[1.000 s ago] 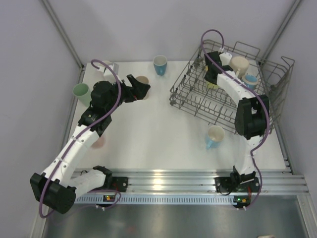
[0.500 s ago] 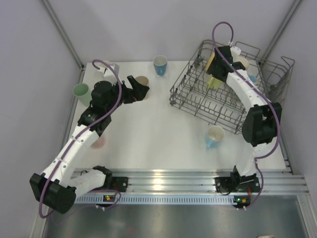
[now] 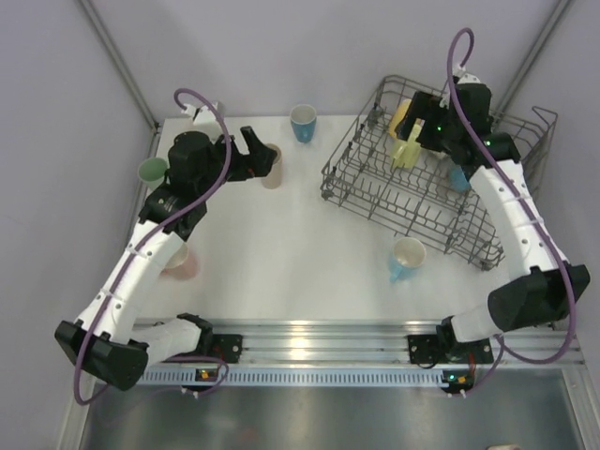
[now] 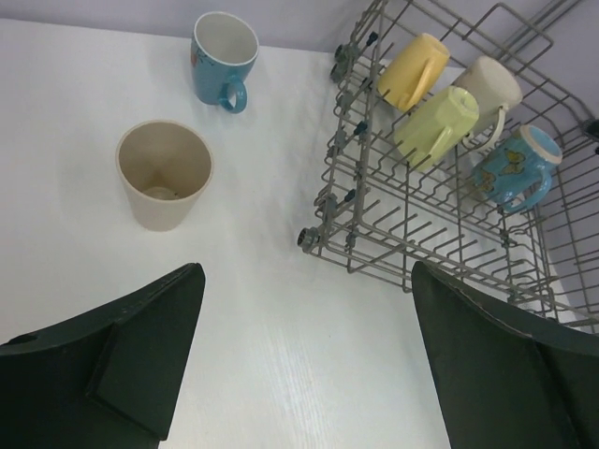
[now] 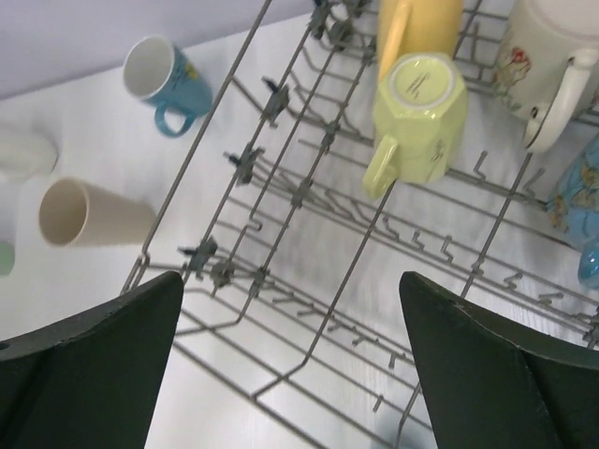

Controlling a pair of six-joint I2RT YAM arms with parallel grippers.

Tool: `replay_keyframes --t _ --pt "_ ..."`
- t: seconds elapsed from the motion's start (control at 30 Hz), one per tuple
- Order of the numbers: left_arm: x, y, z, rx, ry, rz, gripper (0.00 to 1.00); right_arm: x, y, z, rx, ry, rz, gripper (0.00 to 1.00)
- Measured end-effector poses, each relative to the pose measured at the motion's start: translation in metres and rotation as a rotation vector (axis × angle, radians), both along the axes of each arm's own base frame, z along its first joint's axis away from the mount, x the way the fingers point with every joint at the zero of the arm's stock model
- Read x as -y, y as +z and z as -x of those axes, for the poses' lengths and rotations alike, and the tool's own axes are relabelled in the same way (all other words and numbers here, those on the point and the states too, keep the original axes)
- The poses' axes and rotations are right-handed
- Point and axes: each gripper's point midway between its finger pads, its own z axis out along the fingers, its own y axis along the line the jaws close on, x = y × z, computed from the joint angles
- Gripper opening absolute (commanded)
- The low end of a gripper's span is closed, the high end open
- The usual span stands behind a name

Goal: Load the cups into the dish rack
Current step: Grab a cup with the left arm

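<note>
The dish rack (image 3: 375,208) stands at the back right. Inside it a lime mug (image 3: 408,150) sits mouth-down on the tines beside a yellow cup (image 3: 400,116), a cream mug (image 5: 552,56) and a blue mug (image 5: 580,206). My right gripper (image 3: 424,131) hovers above them, open and empty; in its own view the gripper (image 5: 291,278) looks down on the lime mug (image 5: 419,108). My left gripper (image 3: 255,157) is open beside a beige tumbler (image 3: 272,167). From the left wrist, the gripper (image 4: 306,271) is empty, with the beige tumbler (image 4: 164,173) ahead to the left.
On the table stand a blue mug (image 3: 303,122) at the back, a mint green cup (image 3: 152,171) and a pink cup (image 3: 180,262) on the left, and a cream mug with a blue handle (image 3: 407,256) in front of the rack. Grey walls enclose the table.
My right gripper has opened, let go of the lime mug in the rack and risen away to the right. The left arm lifted a little, uncovering the pink cup.
</note>
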Motion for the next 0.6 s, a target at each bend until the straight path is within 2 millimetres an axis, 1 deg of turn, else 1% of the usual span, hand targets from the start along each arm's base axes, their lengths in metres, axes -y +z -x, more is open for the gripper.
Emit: replay_keyframes --t 0.1,0.23,0.33,0.47,0.57,0.6 --pt "0.001 -0.013 -0.01 -0.053 0.001 -0.04 0.95 -0.012 0.001 0.027 0.011 0.097 -0.028 0.99" --pt "-0.003 -0.035 -0.028 -0.137 0.008 -0.105 0.91 -0.025 -0.004 0.053 0.016 0.189 -0.065 0.99" --pt "-0.012 -0.048 -0.04 -0.179 0.015 -0.137 0.91 -0.031 -0.006 0.061 0.032 0.227 -0.086 0.99" --pt "-0.033 -0.064 -0.053 -0.235 0.049 -0.153 0.86 -0.038 -0.005 0.064 0.05 0.265 -0.108 0.99" --pt "-0.056 -0.071 -0.064 -0.271 0.089 -0.126 0.86 -0.042 -0.002 0.064 0.068 0.288 -0.121 0.99" --pt "-0.067 -0.074 -0.068 -0.281 0.112 -0.12 0.86 -0.043 -0.001 0.064 0.077 0.292 -0.123 0.99"
